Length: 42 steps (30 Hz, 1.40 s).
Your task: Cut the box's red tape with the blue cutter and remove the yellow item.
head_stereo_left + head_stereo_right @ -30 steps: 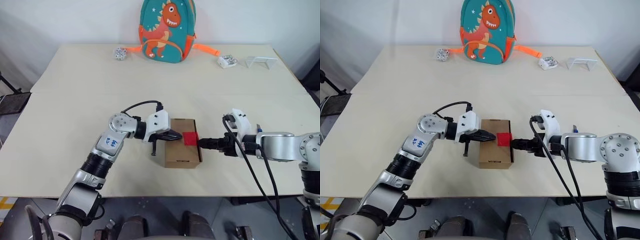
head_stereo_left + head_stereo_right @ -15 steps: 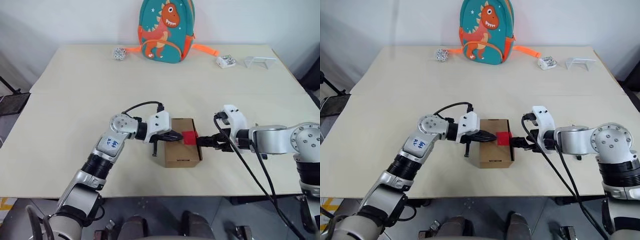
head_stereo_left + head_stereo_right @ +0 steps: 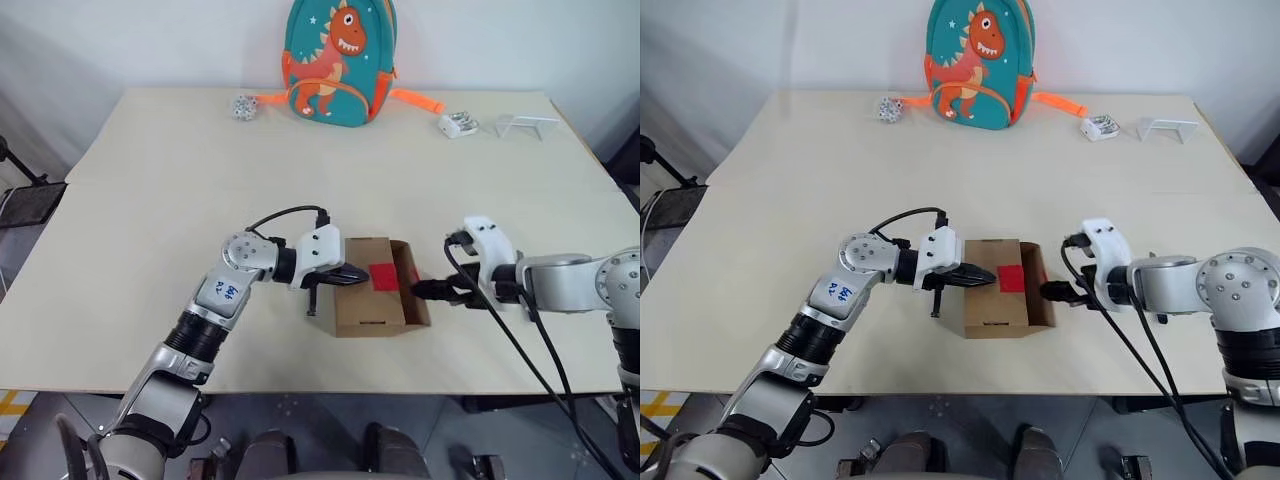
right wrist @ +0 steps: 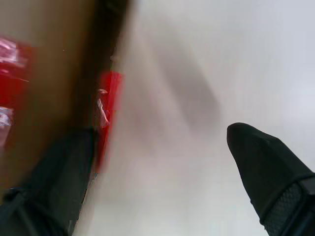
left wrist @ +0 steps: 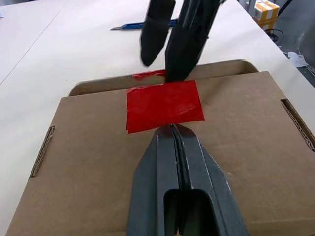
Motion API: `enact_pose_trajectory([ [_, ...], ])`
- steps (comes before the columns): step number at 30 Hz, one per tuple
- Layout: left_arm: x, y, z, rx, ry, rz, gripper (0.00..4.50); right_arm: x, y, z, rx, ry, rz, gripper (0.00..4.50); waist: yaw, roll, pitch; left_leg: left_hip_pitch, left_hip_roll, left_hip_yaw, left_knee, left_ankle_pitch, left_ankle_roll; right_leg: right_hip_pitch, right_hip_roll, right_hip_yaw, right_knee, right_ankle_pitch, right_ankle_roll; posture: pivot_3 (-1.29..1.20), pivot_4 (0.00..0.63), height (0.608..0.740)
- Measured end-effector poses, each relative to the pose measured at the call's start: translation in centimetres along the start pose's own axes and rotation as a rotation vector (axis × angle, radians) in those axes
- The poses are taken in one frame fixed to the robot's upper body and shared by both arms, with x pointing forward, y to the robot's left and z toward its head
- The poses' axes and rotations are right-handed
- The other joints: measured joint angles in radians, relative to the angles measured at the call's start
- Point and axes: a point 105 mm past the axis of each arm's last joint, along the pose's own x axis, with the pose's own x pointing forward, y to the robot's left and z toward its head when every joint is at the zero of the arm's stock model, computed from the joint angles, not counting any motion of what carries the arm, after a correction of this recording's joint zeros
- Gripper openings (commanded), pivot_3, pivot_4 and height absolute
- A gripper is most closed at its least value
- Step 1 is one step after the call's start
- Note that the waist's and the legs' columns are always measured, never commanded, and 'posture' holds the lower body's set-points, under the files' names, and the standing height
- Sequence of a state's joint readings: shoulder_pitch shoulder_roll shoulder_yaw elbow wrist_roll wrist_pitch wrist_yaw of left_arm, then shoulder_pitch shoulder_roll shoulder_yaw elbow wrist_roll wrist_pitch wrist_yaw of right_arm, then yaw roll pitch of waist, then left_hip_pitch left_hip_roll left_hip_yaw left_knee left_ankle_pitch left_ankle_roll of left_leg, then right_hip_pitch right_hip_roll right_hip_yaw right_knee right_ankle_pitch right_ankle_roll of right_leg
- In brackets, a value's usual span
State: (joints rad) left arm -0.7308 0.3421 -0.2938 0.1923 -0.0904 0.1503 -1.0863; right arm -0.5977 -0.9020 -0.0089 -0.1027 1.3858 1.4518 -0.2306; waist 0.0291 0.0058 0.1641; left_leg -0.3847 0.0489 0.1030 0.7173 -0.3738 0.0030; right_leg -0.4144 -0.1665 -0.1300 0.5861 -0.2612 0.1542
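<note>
I press the closed left end effector [image 5: 172, 129] on the box [image 3: 365, 310] beside the red tape [image 3: 383, 276] to pin it, while my open right end effector [image 3: 428, 290] folds its side flap [image 3: 415, 290] outward.

1 box [image 3: 368, 300], 1 red tape [image 3: 383, 276] (on top), 1 blue cutter [image 5: 142, 24], 1 backpack [image 3: 339, 62], 2 grippers.

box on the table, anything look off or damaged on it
The box has its right-hand flap swung open, leaning outward from the side. The red tape is split: most sits on the top panel, a strip clings to the open flap. The shut left end effector presses on the lid; the open right end effector is beside the flap.
</note>
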Motion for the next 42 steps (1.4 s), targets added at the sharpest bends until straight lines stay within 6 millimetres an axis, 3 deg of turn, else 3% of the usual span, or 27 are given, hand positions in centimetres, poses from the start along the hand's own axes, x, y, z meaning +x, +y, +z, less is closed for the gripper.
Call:
enact_pose_trajectory([
  [8,-0.1,0.0,0.0,0.003,0.004,0.002,0.0,0.1,-0.2,0.2,-0.014,-0.017,0.022,4.42,-0.005,0.001,0.0,0.0,0.0,0.0,0.0,0.0,0.0,0.0,0.0,0.0,0.0,0.0,0.0,0.0,0.15,0.74],
  [13,-0.2,-0.1,0.1,0.013,0.005,0.003,0.0,-2.0,0.1,2.9,0.015,-0.148,0.127,4.42,-0.003,0.001,0.0,0.0,0.0,0.0,0.0,0.0,0.0,0.0,0.0,0.0,0.0,0.0,0.0,0.0,0.15,0.74],
  [17,-0.6,-0.1,0.0,0.02,0.007,0.005,0.0,-2.8,-1.3,2.6,0.16,-0.116,0.222,4.42,-0.004,0.001,0.0,0.0,0.0,0.0,-0.001,0.0,0.0,0.0,0.0,0.0,0.0,0.0,0.0,0.0,0.15,0.74],
  [20,-0.9,0.0,-0.1,0.02,0.012,0.005,0.0,-1.9,-0.8,1.8,0.256,-0.058,0.343,4.42,-0.008,0.001,0.0,0.001,0.0,0.001,-0.001,0.0,0.0,0.0,0.0,0.0,0.001,0.0,0.0,0.0,0.15,0.74],
  [25,-0.9,0.0,0.0,0.015,0.006,0.004,0.0,0.3,-1.2,1.1,0.341,-0.031,0.364,4.42,-0.006,0.001,0.0,0.001,0.0,0.001,-0.001,0.0,0.0,0.0,0.0,0.0,0.001,0.0,0.0,0.0,0.15,0.74],
  [31,-1.4,0.2,-0.2,0.014,0.016,0.016,0.0,0.9,-0.8,1.4,0.337,-0.033,0.407,4.42,-0.011,0.001,0.0,0.001,0.0,0.001,0.0,0.0,-0.001,0.0,0.0,0.0,0.001,0.0,0.0,0.0,0.15,0.74],
  [42,-1.2,0.5,-0.1,0.014,0.012,0.047,0.0,2.5,2.4,1.7,0.363,-0.027,0.576,4.42,-0.035,0.001,0.0,0.004,0.0,0.001,-0.002,0.001,-0.001,0.0,0.0,0.001,0.004,0.0,0.0,0.0,0.15,0.74],
])
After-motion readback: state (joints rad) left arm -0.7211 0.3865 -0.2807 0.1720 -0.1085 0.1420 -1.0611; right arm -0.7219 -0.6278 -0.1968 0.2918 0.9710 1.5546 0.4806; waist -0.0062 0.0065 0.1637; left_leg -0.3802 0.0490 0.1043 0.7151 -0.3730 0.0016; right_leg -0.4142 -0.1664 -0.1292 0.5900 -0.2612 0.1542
